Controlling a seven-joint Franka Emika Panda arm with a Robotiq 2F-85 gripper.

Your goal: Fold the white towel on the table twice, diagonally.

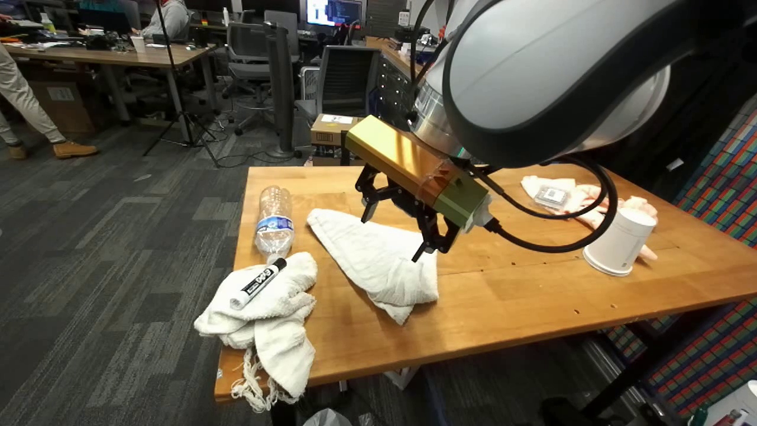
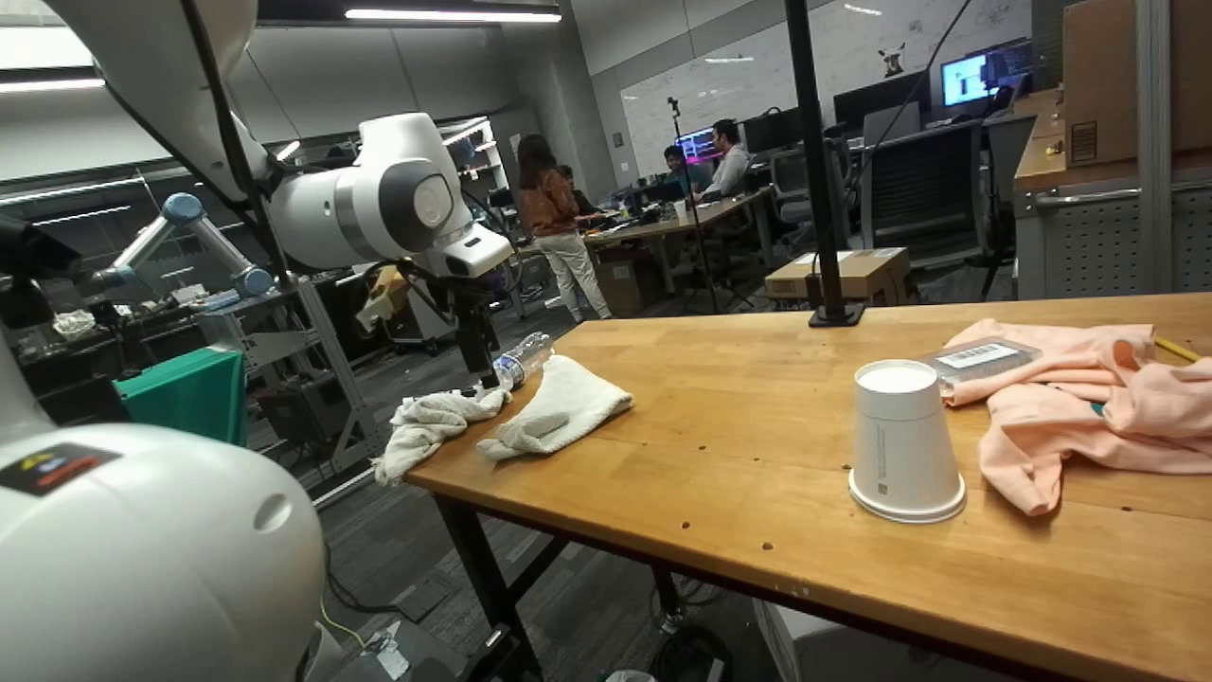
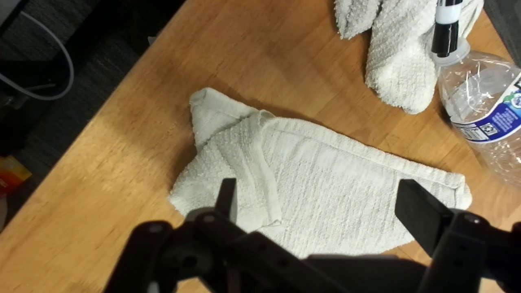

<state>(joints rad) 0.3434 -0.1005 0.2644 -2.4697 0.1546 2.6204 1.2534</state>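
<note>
The white towel lies on the wooden table in a roughly triangular, partly folded shape. It also shows in an exterior view and in the wrist view. One end has a flap turned over onto the cloth, with a small corner sticking out beside it. My gripper is open and empty above the towel, fingers pointing down. In the wrist view its fingers are wide apart, one over the flap and one near the narrow end. No cloth shows pinched between them. The gripper body hides the towel's lower edge there.
A crumpled white cloth with a marker on it hangs over the table's corner. A plastic bottle lies beside it. A white cup, a peach cloth and a clear case are farther along. A black pole stands at the table's edge.
</note>
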